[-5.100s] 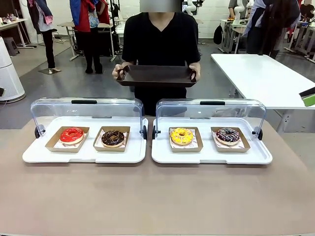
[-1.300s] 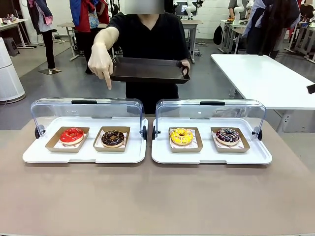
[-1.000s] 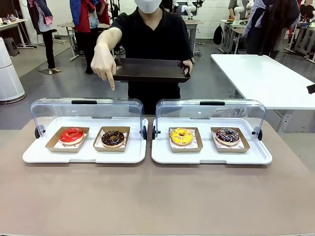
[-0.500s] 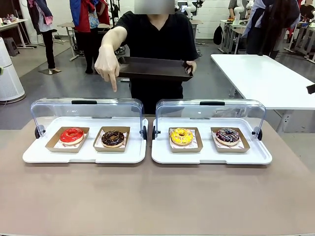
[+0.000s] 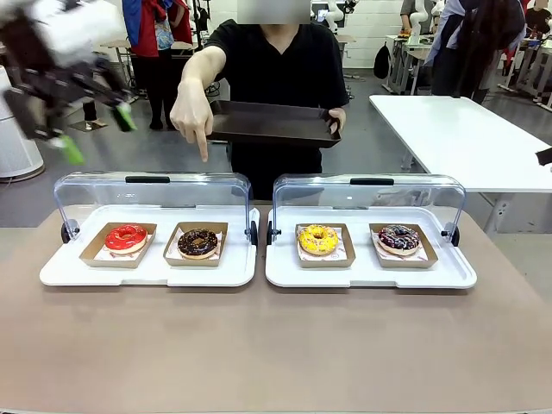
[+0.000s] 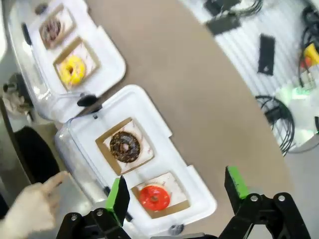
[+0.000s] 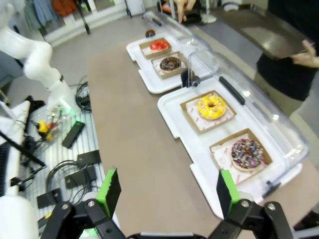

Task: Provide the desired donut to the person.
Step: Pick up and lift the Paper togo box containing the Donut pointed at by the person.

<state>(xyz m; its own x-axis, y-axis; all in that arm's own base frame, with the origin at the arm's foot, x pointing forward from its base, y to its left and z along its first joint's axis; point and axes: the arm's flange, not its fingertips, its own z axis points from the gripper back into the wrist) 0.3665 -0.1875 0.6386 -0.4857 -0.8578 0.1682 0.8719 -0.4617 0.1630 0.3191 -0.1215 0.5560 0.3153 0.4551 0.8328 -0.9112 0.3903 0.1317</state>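
Front view, left arm: our black two-finger left gripper (image 5: 97, 131) shows blurred toward 10 o'clock of the picture. Its green pads are spread wide and there is nothing between them.
Front view, request: the person's pointing hand (image 5: 191, 108) aims its index finger down toward 6 o'clock, at the chocolate-glazed ring donut (image 5: 197, 242). We judge that this is the desired one.
Front view, position: that donut sits in a brown cardboard box (image 5: 171, 231) on the left white plastic display tray (image 5: 147, 274), whose clear lid is raised behind it. The red-glazed donut (image 5: 126, 237) is just beside it at 9 o'clock.
Front view, destination: the person's other hand holds a dark rectangular serving tray (image 5: 276, 123), toward 1 o'clock from the donut.
Left wrist view: our fingers stand far apart and empty. The chocolate-glazed ring donut (image 6: 125, 146) lies toward 11 o'clock from the gap, while the red-glazed donut (image 6: 154, 197) shows almost between the pads.
Right wrist view: the right gripper (image 7: 167, 191) is also wide open and holds nothing. The yellow-glazed donut (image 7: 212, 107) lies at 1 o'clock, and the chocolate-glazed ring donut (image 7: 170, 63) is well beyond it at 12 o'clock.
Deciding relation: we judge the left arm nearer. The donut is round with no long axis, so the box's edges should set the finger line.
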